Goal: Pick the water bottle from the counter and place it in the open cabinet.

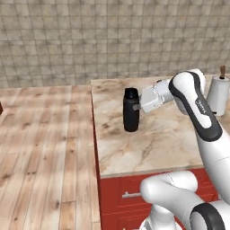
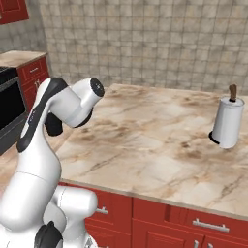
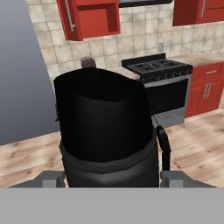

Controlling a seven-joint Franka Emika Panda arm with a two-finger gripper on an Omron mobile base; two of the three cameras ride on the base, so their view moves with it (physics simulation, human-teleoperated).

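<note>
The bottle (image 1: pixel 131 110) is upright above the worktop (image 1: pixel 152 139), near its left edge. It is up straight, and the claw (image 1: pixel 138 107) is at its side. The arm reaches across the worktop and the claw sits right against the bottle, about halfway up. That is a good spot to hold, since a grip too near the top could tip it over.

In the hand view the bottle (image 3: pixel 107 131) looks very big and close, with its dark strap on the right. The fingers seem to sit on both sides of the bottle, but I cannot tell if they squeeze it. The bottle's bottom looks like it is off the worktop, so it is lifted.

Far off, up on the wall, the cabinet (image 3: pixel 94 18) is open and waits for the bottle. The towel roll (image 1: pixel 219 94) stands well away from the bottle, so it should not get bumped.
</note>
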